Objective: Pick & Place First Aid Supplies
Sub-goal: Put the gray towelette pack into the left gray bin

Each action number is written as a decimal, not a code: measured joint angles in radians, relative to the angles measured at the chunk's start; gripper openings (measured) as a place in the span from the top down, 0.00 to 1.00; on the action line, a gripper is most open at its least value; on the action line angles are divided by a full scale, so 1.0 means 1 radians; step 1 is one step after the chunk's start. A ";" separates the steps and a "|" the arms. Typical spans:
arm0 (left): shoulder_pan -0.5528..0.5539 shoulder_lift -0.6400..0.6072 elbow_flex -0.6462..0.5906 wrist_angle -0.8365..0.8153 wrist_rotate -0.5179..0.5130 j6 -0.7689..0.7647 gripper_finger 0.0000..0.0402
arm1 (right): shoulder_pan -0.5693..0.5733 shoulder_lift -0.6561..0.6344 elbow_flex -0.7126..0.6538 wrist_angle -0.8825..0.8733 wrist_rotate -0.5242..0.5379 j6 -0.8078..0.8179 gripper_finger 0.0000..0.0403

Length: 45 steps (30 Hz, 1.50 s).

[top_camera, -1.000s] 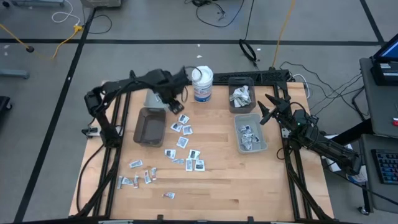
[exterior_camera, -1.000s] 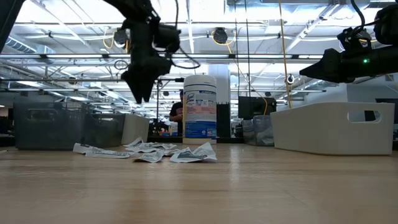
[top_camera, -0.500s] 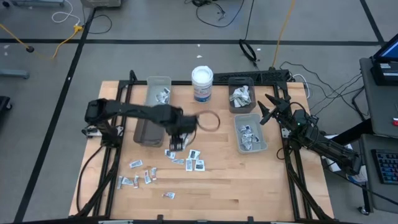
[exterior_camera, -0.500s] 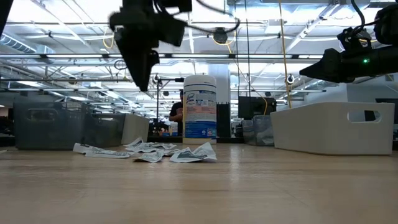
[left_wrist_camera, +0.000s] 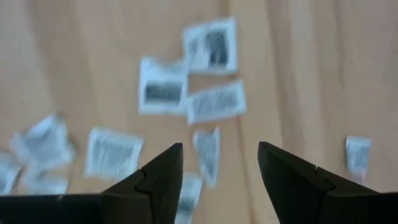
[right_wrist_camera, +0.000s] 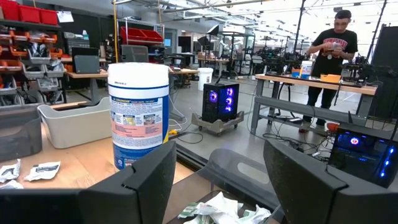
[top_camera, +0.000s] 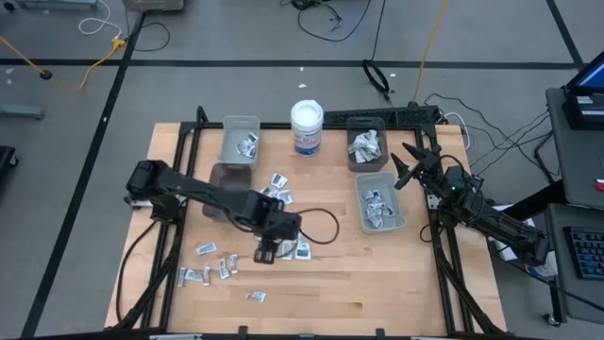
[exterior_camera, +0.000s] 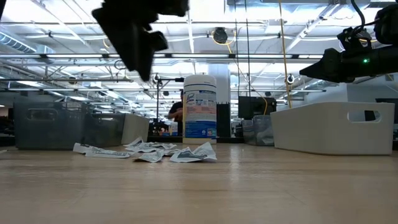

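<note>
Over the table's middle, the left gripper (top_camera: 268,247) hovers wide-fingered and empty above the scattered packets (left_wrist_camera: 163,93), risking two overlapping sachets at once, while the right gripper (top_camera: 404,162) waits open at the right edge.

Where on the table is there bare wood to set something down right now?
Free: the strip along the near edge, right of the lone packet, and the wood between the loose packets and the bin by the right gripper. Crowded: table centre, where the left gripper hovers open, and the far edge with the tub.
</note>
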 joint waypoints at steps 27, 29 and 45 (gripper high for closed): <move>-0.002 0.315 0.272 0.004 0.014 0.008 0.47 | 0.000 0.000 0.000 0.000 0.000 0.000 0.41; -0.002 0.339 0.271 0.010 -0.011 0.008 0.47 | 0.000 0.000 0.000 0.000 0.000 0.000 0.41; -0.028 0.447 0.271 0.067 -0.055 0.077 0.47 | 0.000 0.000 0.000 0.000 0.000 0.000 0.41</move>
